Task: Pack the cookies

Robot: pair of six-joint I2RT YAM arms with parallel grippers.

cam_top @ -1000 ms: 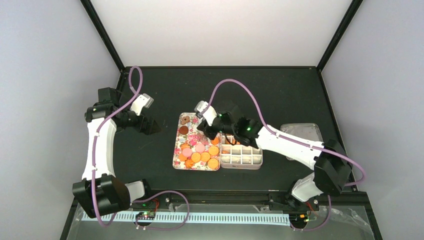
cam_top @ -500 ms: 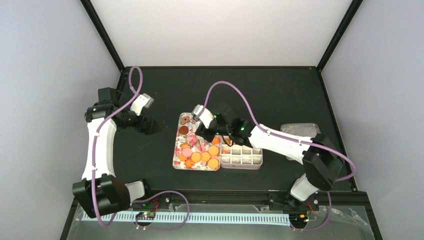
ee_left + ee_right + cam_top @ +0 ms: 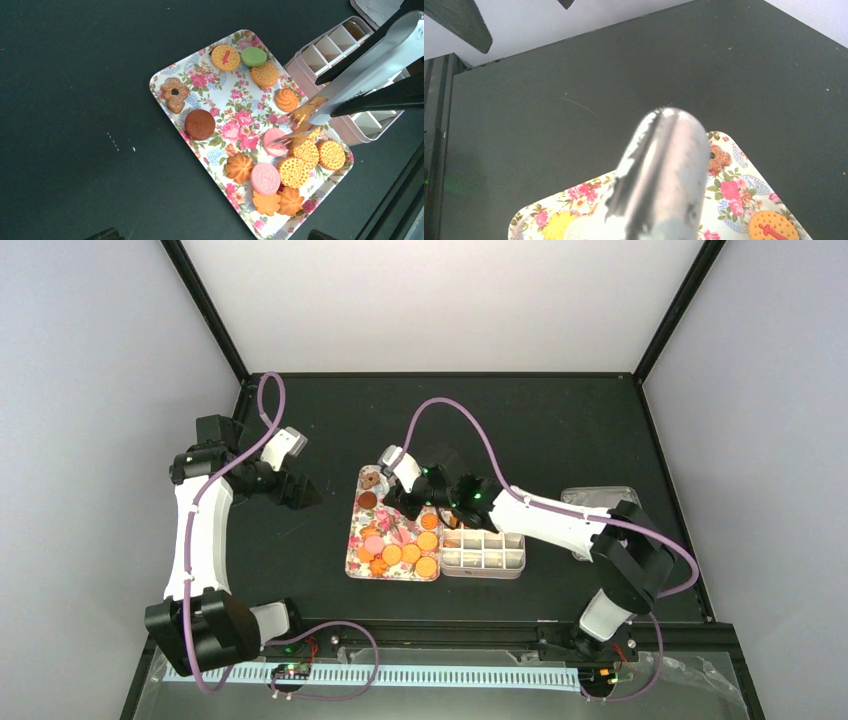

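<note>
Cookies (image 3: 295, 171) on floral tray (image 3: 239, 94) | right end effector (image 3: 410, 502) clamps tongs (image 3: 360, 75) above them | left end effector (image 3: 300, 493) wide | divided box (image 3: 334, 46) beside

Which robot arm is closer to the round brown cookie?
Right. The right gripper holds metal tongs over the flowery tray where the brown cookie lies. The left gripper hangs over the dark table, off to the tray's left.
</note>
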